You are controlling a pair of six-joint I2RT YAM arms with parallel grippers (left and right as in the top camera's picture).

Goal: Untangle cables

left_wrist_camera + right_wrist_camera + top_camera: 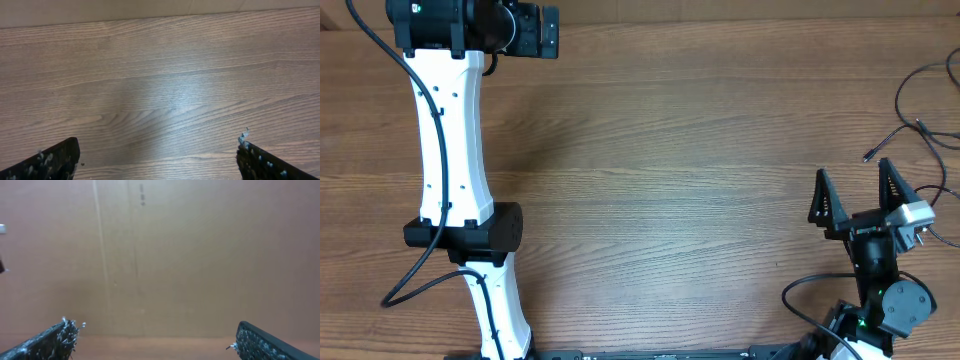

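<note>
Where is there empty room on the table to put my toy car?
The wide middle of the table, between the left arm and the right gripper, is bare wood. The far right edge is crowded: the cables lie there, just past the open right gripper.

Smooth wood-grain table (670,150), faint sheen

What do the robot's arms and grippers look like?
The left arm has white tapered shells, black joints and a thick black wire alongside. The right arm looks black, with a green light. The left gripper and right gripper each have two black pointed fingers flecked pale.
</note>
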